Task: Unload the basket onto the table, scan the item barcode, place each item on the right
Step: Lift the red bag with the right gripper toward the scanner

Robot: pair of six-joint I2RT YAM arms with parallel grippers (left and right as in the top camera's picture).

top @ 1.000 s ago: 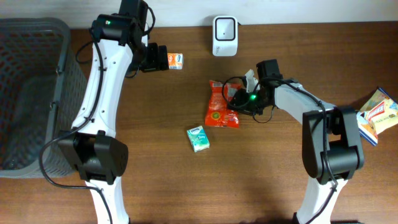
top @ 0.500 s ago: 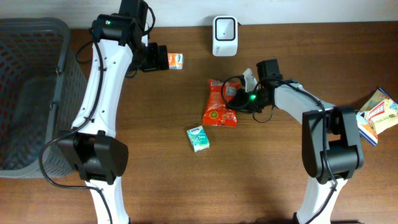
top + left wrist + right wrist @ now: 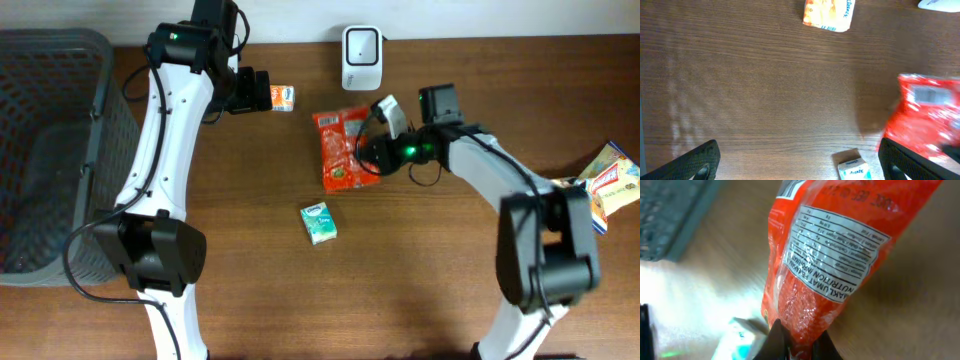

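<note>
Overhead: right end effector [image 3: 370,155] clamped shut on red snack bag [image 3: 338,150], just below white scanner [image 3: 361,44]. Probably mid-presentation; next move needs barcode turned toward scanner. Grey basket [image 3: 50,120] far left.
Left wrist: left end effector [image 3: 800,165] spread wide, empty, over bare wood surface [image 3: 750,100].
Right wrist: shows nutrition panel and part of the barcode label.

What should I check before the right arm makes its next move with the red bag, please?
1. Right gripper shut on the red bag: ok, it pinches the bag's edge.
2. Barcode turned toward the scanner: cannot tell; the right wrist view shows only the nutrition panel and a corner of the barcode label.
3. Bag in front of the scanner: not ok; they are apart.
4. Way to the scanner free: ok, nothing lies between.
5. Left gripper open, clear of the bag: ok.
</note>
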